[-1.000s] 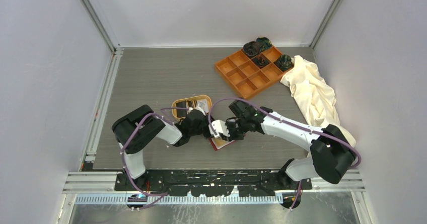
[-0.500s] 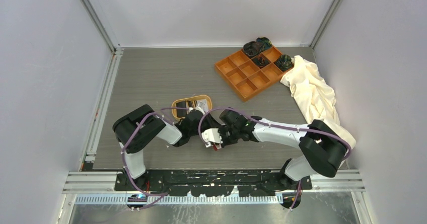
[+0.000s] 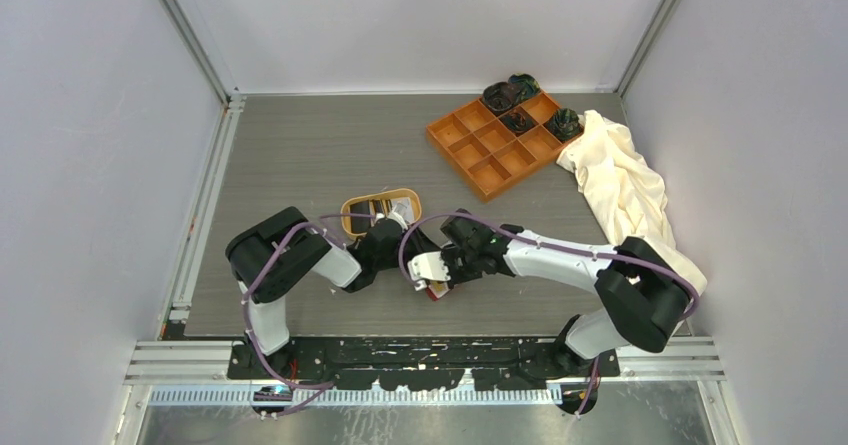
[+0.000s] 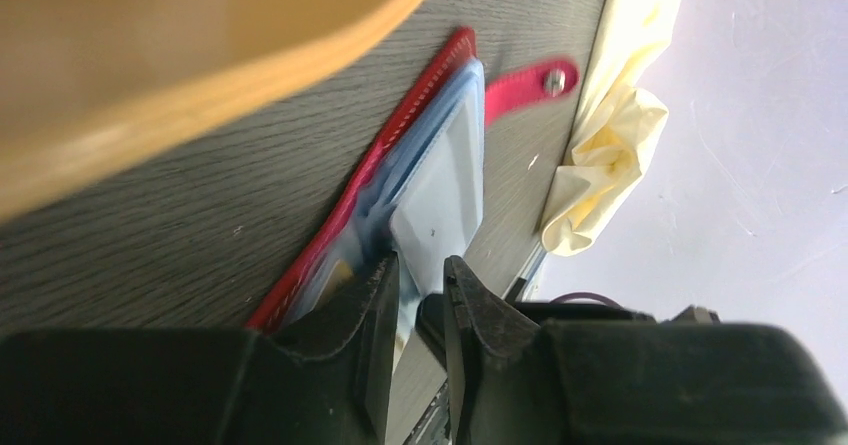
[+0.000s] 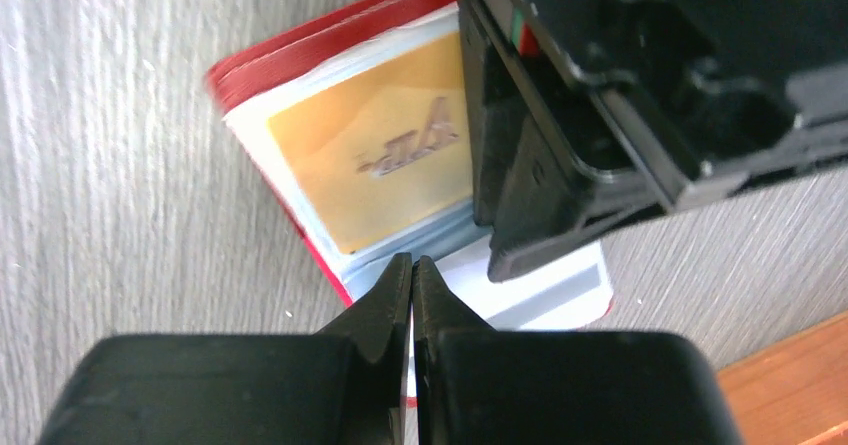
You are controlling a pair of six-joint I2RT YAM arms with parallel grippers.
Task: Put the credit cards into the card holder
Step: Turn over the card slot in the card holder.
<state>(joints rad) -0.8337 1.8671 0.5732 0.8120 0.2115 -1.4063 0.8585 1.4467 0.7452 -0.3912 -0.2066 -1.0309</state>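
The card holder (image 5: 300, 35) is lying open on the grey table (image 3: 300, 145), just in front of the oval tan dish (image 4: 150, 75), with both arms crowding over it. A tan-gold card (image 5: 375, 155) is sitting flat against the blue lining, and beside it a pale panel (image 5: 545, 295) is showing (card or inner flap, I cannot tell from here).

The right gripper (image 5: 412, 265) is hovering at the corner of that pale panel with its jaws pressed together. Whether a thin card edge is caught between them is not visible. The left gripper (image 4: 415, 285) is standing narrow, its fingers only slightly parted and bearing on the holder's pale inner face. I cannot tell whether it is pinching that face or only pinning it down. The snap tab (image 4: 530, 77) is trailing out flat at the far end.

Judging by looks, the cards are going to handle as light, stiff and slick. They will be hard to lift off a flat surface and apt to skate, so a short edge overhanging the lining seems the place to nip one. The holder looks soft and springy, inclined to fold or slide, so it probably wants holding by its spine or an outer edge, clear of the slot mouths.
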